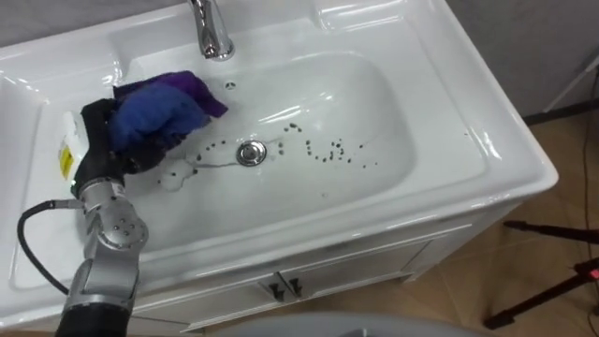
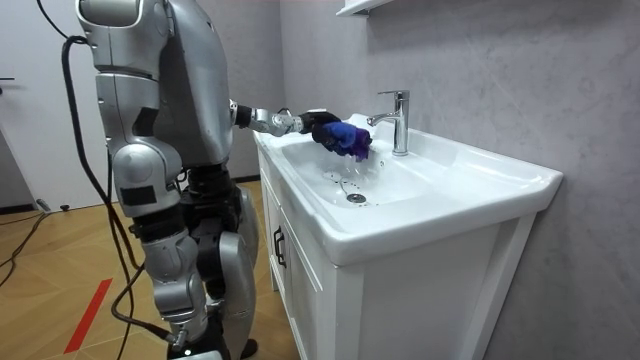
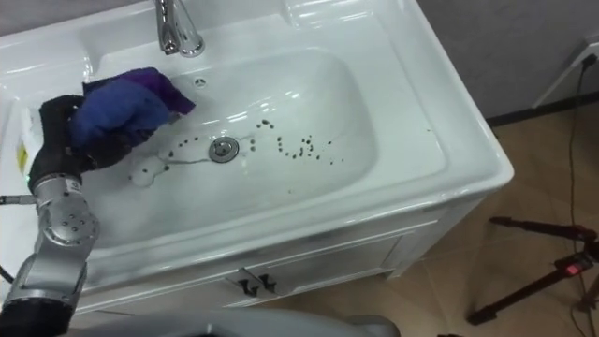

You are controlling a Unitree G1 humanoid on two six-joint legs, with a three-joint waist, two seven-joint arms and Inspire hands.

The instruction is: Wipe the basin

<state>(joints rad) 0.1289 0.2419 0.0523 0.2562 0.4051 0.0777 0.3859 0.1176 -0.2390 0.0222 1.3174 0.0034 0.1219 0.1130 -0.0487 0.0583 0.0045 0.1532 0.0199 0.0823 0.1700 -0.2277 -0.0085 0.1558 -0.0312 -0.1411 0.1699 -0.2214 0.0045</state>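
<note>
Standing close against the front of a white vanity cabinet (image 2: pixel 300 290), the robot reaches its left arm over the white ceramic basin (image 1: pixel 449 112) set in the cabinet's top. The black left hand (image 1: pixel 96 131) is in the air above the bowl's left slope, its fingers curled into a bunched blue and purple cloth (image 1: pixel 154 112) that it grips and holds up above the ceramic. The cloth covers much of the fingers, and its purple edge points toward the back of the bowl.

A chrome tap (image 1: pixel 211 28) rises from the back ledge, just behind the cloth, and a small overflow hole (image 1: pixel 230 86) sits below it. The round metal drain (image 1: pixel 250 153) is in the bowl's middle, near the cloth but apart from it. Small dark specks (image 1: pixel 332 152) lie scattered on both sides of the drain, most of them on its right. A wet smear (image 1: pixel 173 178) lies just in front of the hand. Two dark door handles (image 1: pixel 281 288) show on the cabinet front, and black tripod legs (image 1: pixel 552 281) stand on the wooden floor (image 1: pixel 468 300) to the right.
</note>
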